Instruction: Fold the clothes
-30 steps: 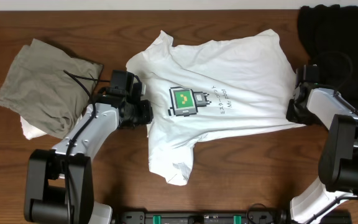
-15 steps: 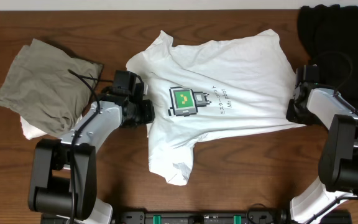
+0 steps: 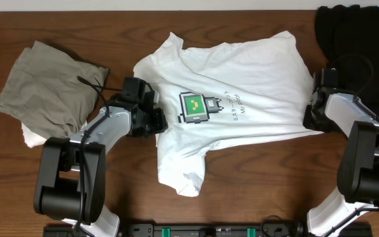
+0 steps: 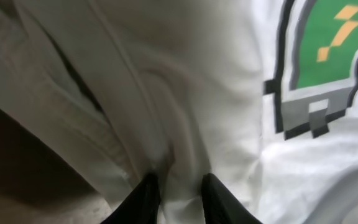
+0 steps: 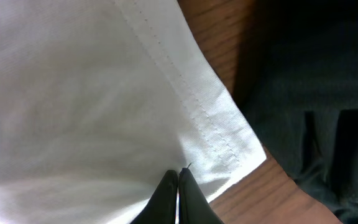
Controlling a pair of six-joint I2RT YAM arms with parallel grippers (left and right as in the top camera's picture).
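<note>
The white T-shirt (image 3: 242,79) is laid print-up across the middle of the worktop (image 3: 255,204), with its green square print (image 3: 192,105) and grey lettering showing. No fold is seen in it yet. The body is spread out but rumpled, creases run across it, and one part trails toward the near edge.

The left claw (image 3: 155,120) is set at the shirt's left edge, and in the left wrist view a ridge of white cloth lies between its still-open fingers. The right claw (image 3: 310,118) is set at the shirt's right edge. In the right wrist view it is clenched tight on the stitched hem near a corner, and a thin pinch of cloth appears to be held.

An olive garment (image 3: 45,92) is bunched on something white at the left, and a black garment (image 3: 354,39) is heaped at the far right. Neither is neatly folded.

The task is judged to be at its start. The shirt is held at the right side only, with the left claw about to close on it, probably for straightening, and every fold is left to be made.
</note>
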